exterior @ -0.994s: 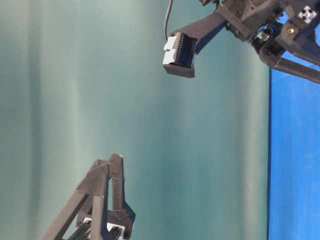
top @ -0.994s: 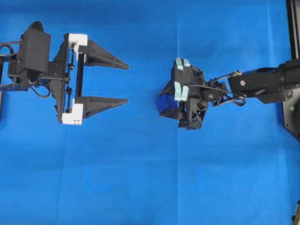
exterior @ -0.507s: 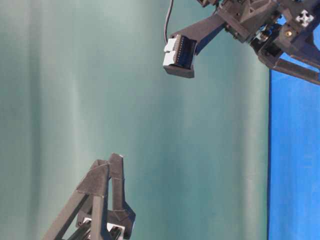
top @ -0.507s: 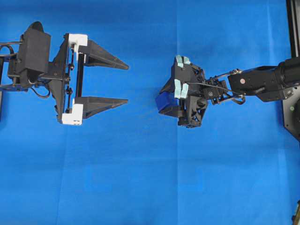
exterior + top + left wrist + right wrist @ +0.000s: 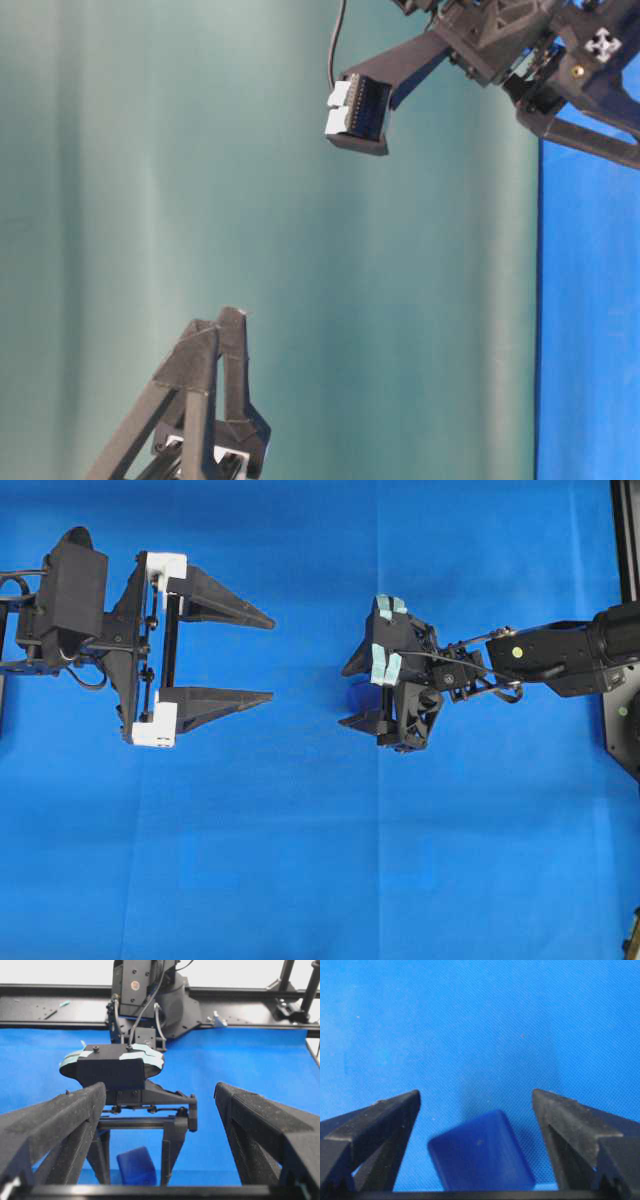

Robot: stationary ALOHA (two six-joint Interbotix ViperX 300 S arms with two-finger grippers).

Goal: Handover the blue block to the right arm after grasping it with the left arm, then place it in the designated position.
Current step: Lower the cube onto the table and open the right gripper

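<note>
Right gripper (image 5: 353, 694) has just spread its jaws; a second ago they were clamped on the blue block (image 5: 481, 1152). Block now sits loose between the parted fingers (image 5: 380, 1120), touching neither, blurred in the right wrist view, so possibly dropping or just landed on the blue cloth (image 5: 300, 860). Left gripper (image 5: 272, 658) hangs wide open and empty, well apart. Reads as the release: placement likely finishing.
</note>
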